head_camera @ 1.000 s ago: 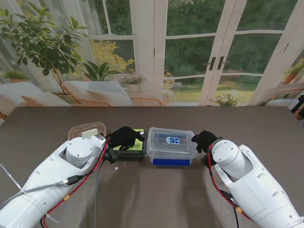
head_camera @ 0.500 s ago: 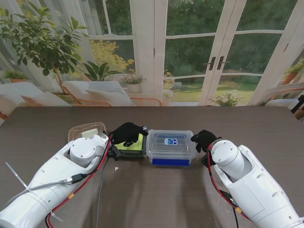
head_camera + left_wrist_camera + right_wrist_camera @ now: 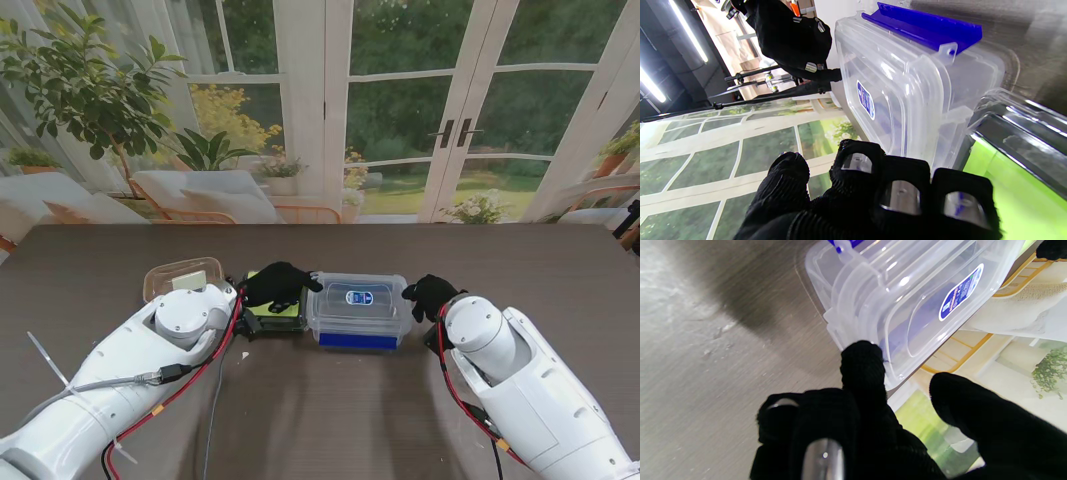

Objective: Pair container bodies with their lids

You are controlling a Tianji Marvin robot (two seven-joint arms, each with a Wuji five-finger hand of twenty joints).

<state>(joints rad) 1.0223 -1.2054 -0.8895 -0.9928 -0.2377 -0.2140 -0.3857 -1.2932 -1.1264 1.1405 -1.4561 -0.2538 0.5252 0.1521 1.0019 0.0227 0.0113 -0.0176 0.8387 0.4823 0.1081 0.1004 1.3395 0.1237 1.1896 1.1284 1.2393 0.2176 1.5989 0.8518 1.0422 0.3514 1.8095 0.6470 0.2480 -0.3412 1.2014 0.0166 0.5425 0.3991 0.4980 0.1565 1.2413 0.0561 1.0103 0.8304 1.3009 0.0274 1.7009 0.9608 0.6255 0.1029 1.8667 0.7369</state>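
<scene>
1. Since a second ago: left hand [image 3: 280, 284] has travelled rightward over the green-lidded container [image 3: 272, 311] and now reaches the near corner of the clear box [image 3: 360, 309]; the clear box has hardly moved
2. Left hand: fingers [image 3: 900, 196] curled and bunched together, knuckles side by side, holding nothing; fingertips at the clear box's left end, whether touching I cannot tell
3. Right hand: one finger [image 3: 863, 366] stretched out and pressed against the clear box's right end, thumb held apart, other fingers folded; nothing grasped
4. Clear box sits between the two hands, lid on, blue label [image 3: 361, 297] on top, blue clip [image 3: 360, 340] along the side nearer the arms
5. Green-lidded container lies under the left hand, touching the clear box
6. Shallow clear tray [image 3: 180, 275] lies just past the left wrist, away from the clear box
7. All rest on a dark wood table [image 3: 330, 410]
</scene>
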